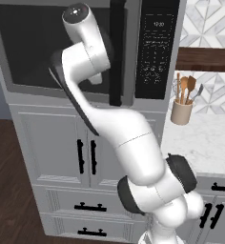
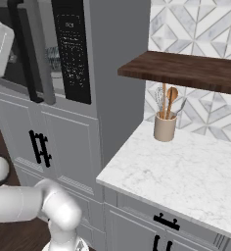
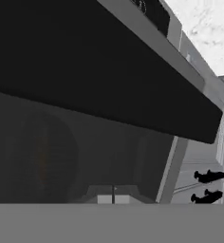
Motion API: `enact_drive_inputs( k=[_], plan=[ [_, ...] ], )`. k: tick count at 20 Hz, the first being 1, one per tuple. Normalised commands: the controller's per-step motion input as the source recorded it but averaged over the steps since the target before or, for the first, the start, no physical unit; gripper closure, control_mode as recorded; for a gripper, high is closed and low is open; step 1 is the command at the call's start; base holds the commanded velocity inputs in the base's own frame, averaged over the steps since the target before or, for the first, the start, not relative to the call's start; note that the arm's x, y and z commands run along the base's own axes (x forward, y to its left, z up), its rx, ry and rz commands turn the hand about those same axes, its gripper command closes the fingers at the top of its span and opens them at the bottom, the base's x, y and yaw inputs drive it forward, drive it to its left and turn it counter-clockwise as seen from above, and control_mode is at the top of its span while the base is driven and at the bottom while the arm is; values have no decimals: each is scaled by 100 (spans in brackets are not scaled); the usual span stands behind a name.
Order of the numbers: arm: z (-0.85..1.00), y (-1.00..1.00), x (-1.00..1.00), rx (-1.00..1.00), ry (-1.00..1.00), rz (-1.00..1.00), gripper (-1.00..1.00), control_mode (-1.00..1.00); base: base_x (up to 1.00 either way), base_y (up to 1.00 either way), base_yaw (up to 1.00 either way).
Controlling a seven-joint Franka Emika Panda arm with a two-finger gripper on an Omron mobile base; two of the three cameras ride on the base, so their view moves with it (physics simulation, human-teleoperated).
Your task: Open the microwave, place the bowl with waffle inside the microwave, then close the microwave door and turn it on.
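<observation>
Left base view has the arm reaching up at the microwave (image 1: 86, 47), hand pressed close to the microwave door (image 1: 62, 52) right beside the black handle bar (image 1: 116, 52). Door looks slightly open to me. Claw (image 3: 113, 198) is up against the dark glass in the hand view, fingertips together, so closed on nothing as far as I can tell. That door should be stiff and hinged, glass slippery, so I'd hook the handle. Utensil cup (image 2: 165, 126) sits on the tabletop (image 2: 186, 171).

Glossy white rounded arm segments; dark joint rings; dark, perhaps black, strip along forearm.
</observation>
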Motion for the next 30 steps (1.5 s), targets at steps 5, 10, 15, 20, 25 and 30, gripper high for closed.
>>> enact_drive_inputs(
  k=[5,10,15,20,25,30],
  plan=[
    [-85,-53,100,-1,1,22,100,-100,0,0,0],
    [-100,-1,100,-21,0,20,100,-100,0,0,0],
    [-100,4,100,-26,0,19,100,-100,0,0,0],
    [-100,85,-9,-39,-12,14,100,-100,0,0,0],
    [-47,83,-66,-22,-5,1,100,-100,0,0,0],
    [2,-21,-100,-3,-21,0,100,-100,0,0,0]
  ],
)
